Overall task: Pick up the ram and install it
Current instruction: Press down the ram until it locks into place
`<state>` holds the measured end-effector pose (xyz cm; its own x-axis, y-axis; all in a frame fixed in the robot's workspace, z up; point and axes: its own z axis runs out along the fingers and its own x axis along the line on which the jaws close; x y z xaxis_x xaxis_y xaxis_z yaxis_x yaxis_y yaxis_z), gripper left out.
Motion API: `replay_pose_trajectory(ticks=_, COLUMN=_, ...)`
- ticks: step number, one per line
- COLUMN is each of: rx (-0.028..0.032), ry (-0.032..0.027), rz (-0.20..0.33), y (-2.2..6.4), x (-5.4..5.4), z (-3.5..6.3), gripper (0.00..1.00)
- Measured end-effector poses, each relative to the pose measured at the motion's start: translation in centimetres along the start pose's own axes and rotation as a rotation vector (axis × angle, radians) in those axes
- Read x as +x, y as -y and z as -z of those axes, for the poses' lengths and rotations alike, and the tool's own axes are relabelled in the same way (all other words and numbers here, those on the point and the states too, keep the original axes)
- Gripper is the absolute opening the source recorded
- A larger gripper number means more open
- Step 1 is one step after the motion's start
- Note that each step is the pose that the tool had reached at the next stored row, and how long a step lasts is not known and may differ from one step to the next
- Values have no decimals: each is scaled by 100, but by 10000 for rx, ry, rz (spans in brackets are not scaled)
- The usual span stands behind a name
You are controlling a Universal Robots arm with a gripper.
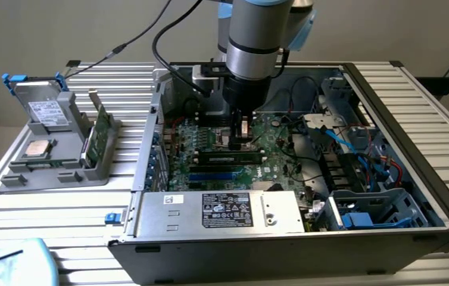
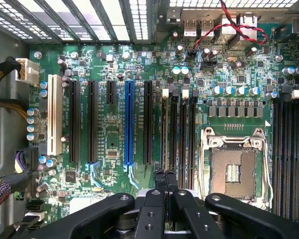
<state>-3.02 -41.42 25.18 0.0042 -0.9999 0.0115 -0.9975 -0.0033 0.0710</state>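
Note:
The ram [image 1: 228, 158] is a dark, narrow stick lying along a memory slot on the green motherboard [image 1: 205, 140] inside the open computer case. In the wrist view the ram [image 2: 165, 134] shows edge-on in the memory slot nearest the long black card slots. My gripper [image 1: 240, 140] hangs straight down over the stick's middle with its fingers pressed together. In the wrist view the gripper [image 2: 165, 178] is shut, its tips directly over the middle part of that slot. Nothing sits between the fingers. I cannot tell whether the tips touch the stick.
A grey holder [image 1: 58, 170] left of the case carries a hard drive [image 1: 46, 110], a square silver chip [image 1: 36, 149] and a green card [image 1: 97, 134]. The power supply [image 1: 224, 211] fills the case front. An open processor socket [image 2: 234, 169] lies beside the memory slots; cables [image 1: 352, 149] crowd the case's right.

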Motion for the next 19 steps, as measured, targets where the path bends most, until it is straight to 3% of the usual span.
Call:
replay_pose_trajectory(ticks=4, rx=0, ry=-1, rz=0, y=6, x=0, z=1, gripper=11)
replay_pose_trajectory(ticks=12, rx=0, ry=5, rz=0, y=249, x=3, z=17, gripper=11)
replay_pose_trajectory(ticks=19, rx=0, ry=4, rz=1, y=265, x=2, z=-81, gripper=11)
